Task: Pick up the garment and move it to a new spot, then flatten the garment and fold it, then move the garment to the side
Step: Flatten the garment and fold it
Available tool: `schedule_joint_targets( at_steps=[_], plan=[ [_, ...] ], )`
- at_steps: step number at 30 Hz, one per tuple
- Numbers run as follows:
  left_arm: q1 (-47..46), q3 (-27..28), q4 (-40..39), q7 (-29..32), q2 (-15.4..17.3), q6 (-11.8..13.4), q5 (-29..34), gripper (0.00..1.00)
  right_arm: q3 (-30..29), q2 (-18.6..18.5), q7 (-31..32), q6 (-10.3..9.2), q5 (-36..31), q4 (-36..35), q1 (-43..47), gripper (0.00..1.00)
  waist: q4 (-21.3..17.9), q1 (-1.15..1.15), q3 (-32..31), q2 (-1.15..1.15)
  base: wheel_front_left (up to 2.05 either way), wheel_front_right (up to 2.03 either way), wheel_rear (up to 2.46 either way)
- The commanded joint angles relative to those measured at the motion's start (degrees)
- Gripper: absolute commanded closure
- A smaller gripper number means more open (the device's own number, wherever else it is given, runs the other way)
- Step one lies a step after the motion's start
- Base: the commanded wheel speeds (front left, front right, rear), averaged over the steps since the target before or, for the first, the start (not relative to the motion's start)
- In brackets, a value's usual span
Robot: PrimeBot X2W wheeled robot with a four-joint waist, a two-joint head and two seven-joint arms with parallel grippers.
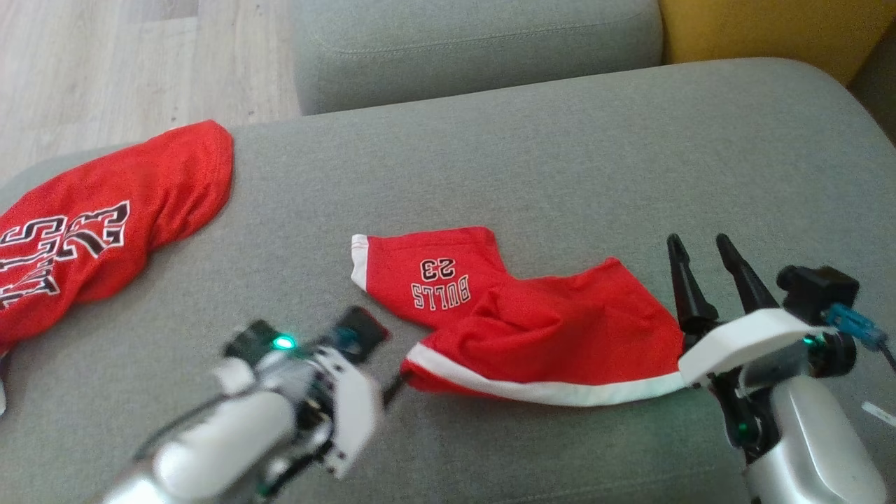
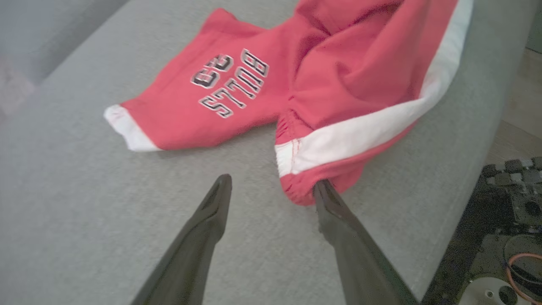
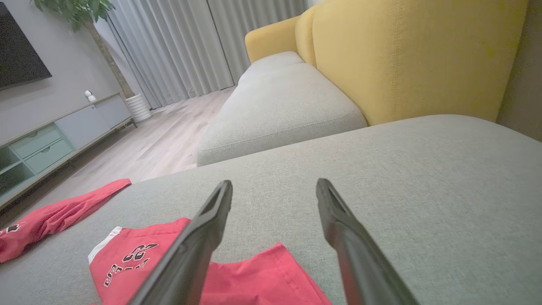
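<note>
One pair of red shorts (image 1: 518, 322) lies crumpled at the lower middle of the head view, on a grey sofa cushion (image 1: 560, 161) and close to its near edge. One leg lies flat toward the centre; the rest is bunched up, with a white band (image 1: 546, 390) along its lower side.

The left pincer (image 2: 273, 186) stands wide open and grips nothing. In its wrist view one fingertip (image 2: 322, 190) touches the lower corner of the shorts, while the other is clear over bare cushion. The right pincer (image 1: 698, 245), at the lower right of the head view beside the far end of the shorts, is also spread wide and empty.

Judging from this, the touching fingertip could catch the corner and drag the cloth if the arm moves off sideways, adding creases or pulling it over the near edge. A grasp taken on the bunched part might lift one layer only and leave folds underneath.

Black-and-white lettering on the flat leg reads "BULLS 23", upside down in the head view. A red jersey (image 1: 105, 224) at the left edge carries larger lettering in the same style, cut off by the frame and only partly legible.
</note>
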Motion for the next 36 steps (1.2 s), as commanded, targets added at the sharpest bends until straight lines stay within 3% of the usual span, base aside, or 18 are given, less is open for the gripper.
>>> schedule_joint_targets(
  at_steps=[1, 4, 9, 14, 19, 22, 25, 30, 36],
  plan=[
    [-2.76, 3.83, -2.47, 0.21, 3.61, 0.96, -0.68, 0.0, 0.53, -0.77, -0.43, -0.04, -0.3, -2.4, -0.74, 0.0, -0.18, 0.0, -0.08, 0.0, 0.0, 0.0, 0.0],
    [-2.31, 7.55, -6.57, 0.1, 8.88, 3.92, -2.39, 0.0, -0.41, -1.1, -0.87, -0.04, -0.52, -3.28, -0.44, 0.0, -0.42, 0.0, -0.14, 0.0, 0.0, 0.0, 0.0],
    [0.92, 15.8, -11.83, -5.74, 14.82, 12.65, -5.23, 0.0, -1.05, -1.3, -2.11, -0.04, -0.68, -5.14, 0.37, 0.0, -0.52, 0.0, -0.28, 0.0, 0.0, 0.0, 0.0],
    [7.93, 24.85, -16.42, -20.02, 14.13, 21.75, -8.32, 0.0, -1.47, -1.39, -4.15, -0.04, -1.15, -7.75, 3.4, 0.0, -0.22, 0.0, -0.38, 0.0, 0.0, 0.0, 0.0],
    [16.64, 31.42, -19.83, -25.76, 10.93, 26.07, -8.56, 0.0, -1.73, -1.07, -7.46, -0.04, -2.63, -10.62, 7.45, 0.0, -0.02, 0.0, -0.3, 0.0, 0.0, 0.0, 0.0],
    [21.79, 37.24, -23.19, -25.92, 7.42, 26.87, -4.89, 0.0, -1.97, -0.66, -9.71, -0.04, -3.85, -11.93, 9.21, 0.0, 0.1, 0.0, -0.17, 0.0, 0.0, 0.0, 0.0],
    [25.45, 40.77, -24.5, -25.94, 4.57, 25.85, -2.62, 0.0, -1.64, -0.56, -10.67, -0.04, -4.48, -12.58, 9.96, 0.0, 0.17, 0.0, -0.16, 0.0, 0.0, 0.0, 0.0],
    [31.18, 46.69, -23.64, -25.95, -1.05, 21.07, 1.63, 0.0, -1.16, -0.75, -11.25, -0.04, -5.2, -12.66, 11.1, 0.0, 0.54, 0.0, -0.15, 0.0, 0.0, 0.0, 0.0],
    [32.51, 50.24, -20.78, -25.96, -4.65, 15.59, 4.87, 0.0, -1.12, -1.29, -10.33, -0.04, -5.09, -12.61, 10.86, 0.0, 0.78, 0.0, -0.24, 0.0, 0.0, 0.0, 0.0]
  ],
)
